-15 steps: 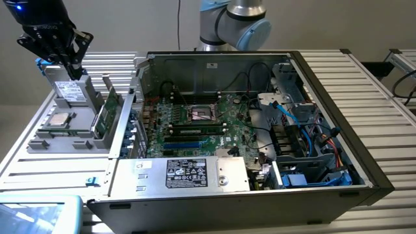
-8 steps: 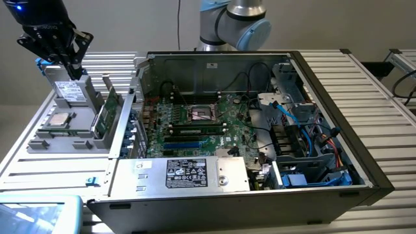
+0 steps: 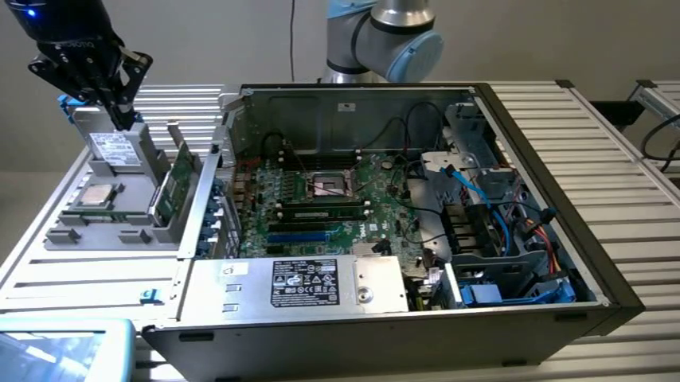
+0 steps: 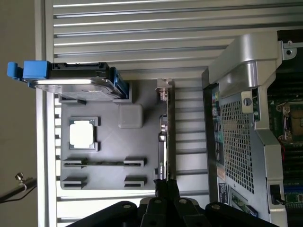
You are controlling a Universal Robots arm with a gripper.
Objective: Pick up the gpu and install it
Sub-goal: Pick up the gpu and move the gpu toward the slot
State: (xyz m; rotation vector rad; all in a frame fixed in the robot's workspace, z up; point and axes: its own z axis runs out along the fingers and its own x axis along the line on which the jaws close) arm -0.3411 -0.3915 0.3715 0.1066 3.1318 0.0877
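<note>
1. Gripper (image 3: 123,119) (image 4: 166,189), black and pointing down, hangs at the far left of the exterior view, above a gray holder (image 3: 101,232) (image 4: 109,156); its jaws are drawn together and hold nothing.
2. Its tips are above the gpu, to the right of and nearer than a silver hard drive (image 3: 111,147) (image 4: 78,80) with a white label, which stands upright in the holder's far slot.
3. The gpu (image 3: 177,185) (image 4: 165,137) stands on edge in a slot along the holder's right side, green board showing, just beside the left wall of the computer case (image 3: 318,111) (image 4: 236,118). It is apart from the gripper and not yet picked up.
4. In the wrist view the gpu shows as a thin strip seen edge-on, and the gripper tips line up with one end of it.
5. A square processor chip (image 3: 98,193) (image 4: 83,132) lies flat in a recess of the holder, between the hard drive and the holder's near end, to the left of the gpu.
6. The case lies open on a slatted metal table (image 3: 638,239) (image 4: 142,28), with the motherboard (image 3: 351,179) facing up and a power supply (image 3: 308,282) at its near edge.
7. One memory stick sits in the board.
8. The arm (image 3: 383,36) rises behind the far side of the case.
</note>
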